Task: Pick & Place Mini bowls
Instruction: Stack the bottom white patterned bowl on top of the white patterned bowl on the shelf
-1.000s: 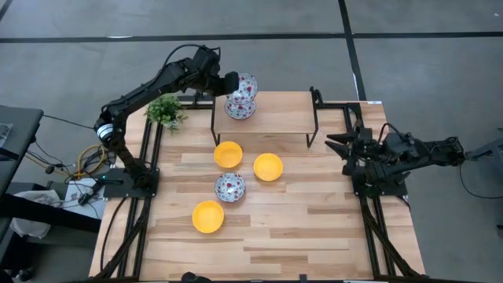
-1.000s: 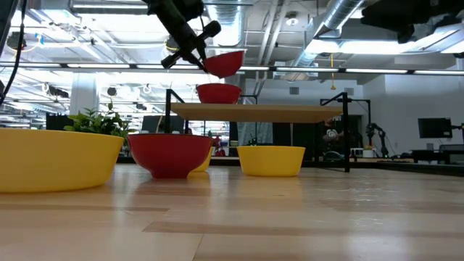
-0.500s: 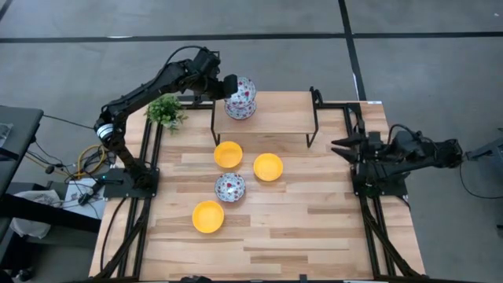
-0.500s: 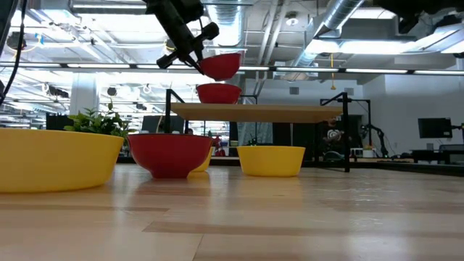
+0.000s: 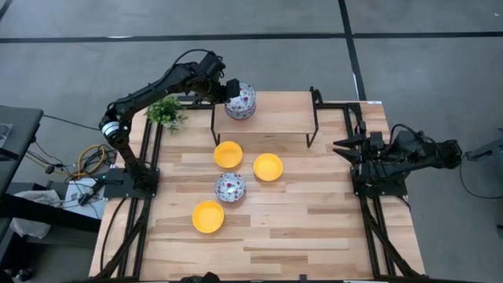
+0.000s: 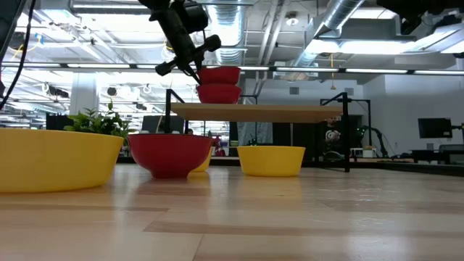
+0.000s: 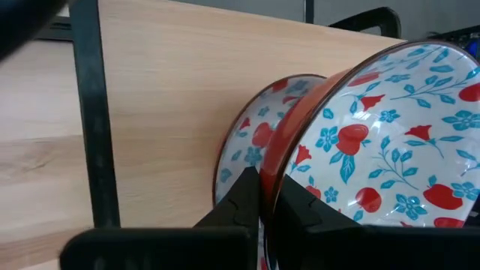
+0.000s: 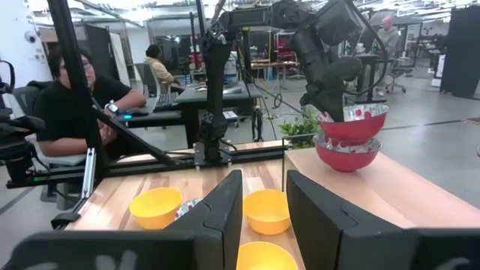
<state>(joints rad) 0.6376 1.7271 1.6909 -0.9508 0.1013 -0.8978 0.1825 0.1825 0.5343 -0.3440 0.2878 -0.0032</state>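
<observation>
My left gripper is shut on a red bowl with a floral inside. It holds the bowl just above a second floral bowl, which stands on its base on the raised wooden shelf. On the table below lie three yellow bowls and one more floral bowl. My right gripper waits open at the table's right edge, holding nothing. My left gripper pinches the held bowl's rim on the side toward the table's left, with one finger inside the bowl and one outside. The fingers slant down from the far left. The bowl hangs nearly level, mouth up, low over the shelf bowl; whether the two bowls touch I cannot tell.
A small green plant stands at the table's far left corner, beside the shelf's black frame legs. The near right part of the wooden table is bare. People sit at desks beyond the table.
My left gripper has gone down toward the shelf with the floral bowl. The bowl was tilted and clearly above the shelf bowl; now it is nearly level and sits right over that bowl.
</observation>
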